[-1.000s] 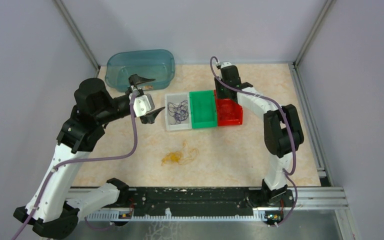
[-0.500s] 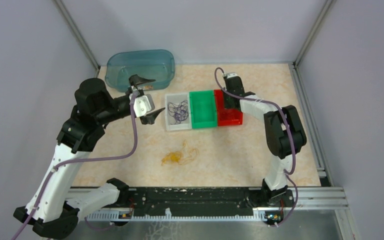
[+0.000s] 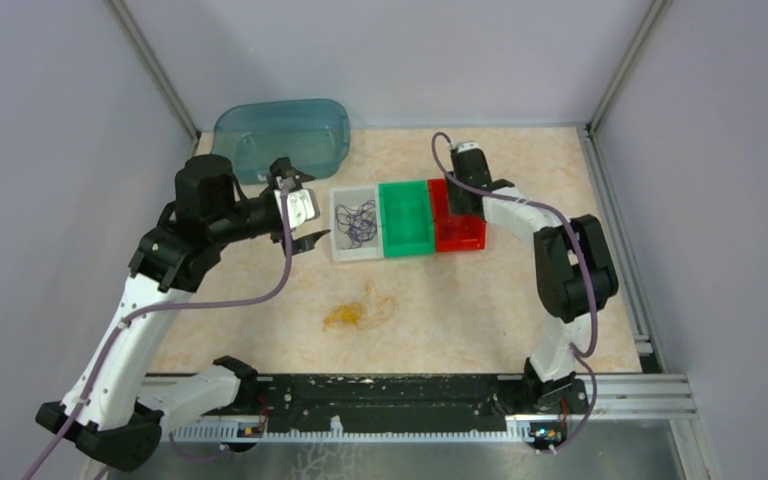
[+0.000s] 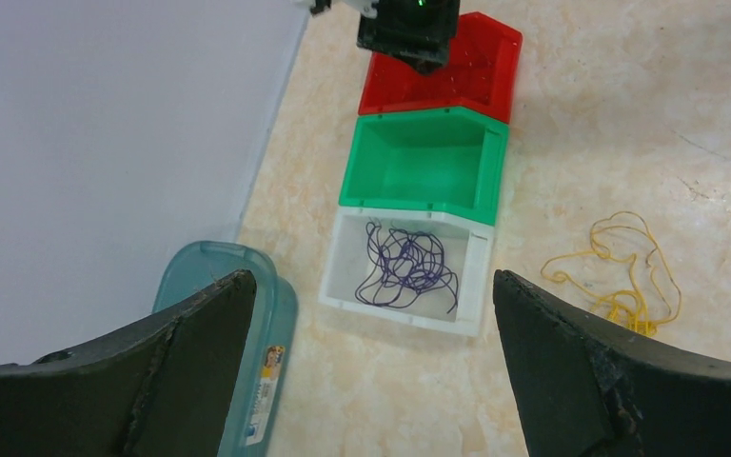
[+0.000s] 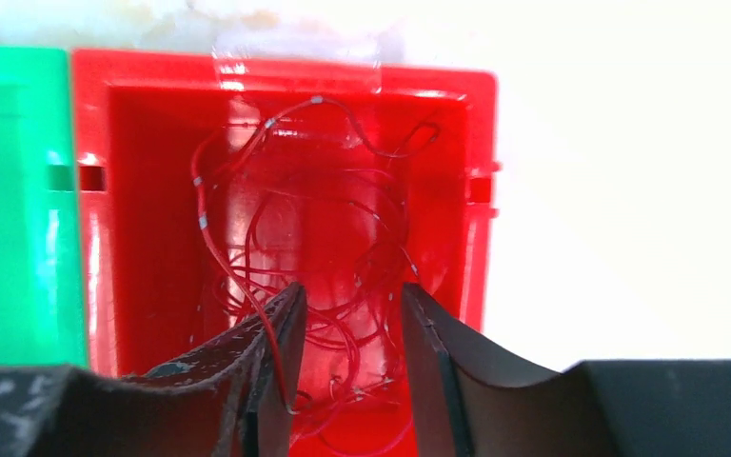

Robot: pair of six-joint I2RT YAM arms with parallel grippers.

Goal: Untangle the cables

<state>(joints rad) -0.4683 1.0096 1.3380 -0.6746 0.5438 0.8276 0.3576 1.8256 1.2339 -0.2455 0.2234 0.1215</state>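
Note:
Three thin curly cables show. The purple cable (image 3: 356, 222) (image 4: 407, 267) lies coiled in the white bin (image 3: 345, 250) (image 4: 405, 317). Loose on the table in front of the bins is the yellow cable (image 3: 362, 308) (image 4: 623, 271). The red cable (image 5: 324, 238) fills the red bin (image 3: 465, 238) (image 4: 481, 71) (image 5: 286, 67). My right gripper (image 3: 457, 200) (image 5: 352, 295) reaches down into that bin, jaws apart, red loops between them and one strand lying along the left finger. My left gripper (image 3: 300, 200) (image 4: 371, 286) hangs wide open above the table left of the white bin, holding nothing.
An empty green bin (image 3: 407, 245) (image 4: 419, 202) sits between the white and red ones. A teal plastic tub (image 3: 280, 130) (image 4: 271, 324) stands at the back left by the wall. Walls close the table on the left, back and right.
The left arm has dipped and turned its gripper closer to the bins. The right gripper shifted slightly right over the red bin, and its jaws now stand apart over the red cable.

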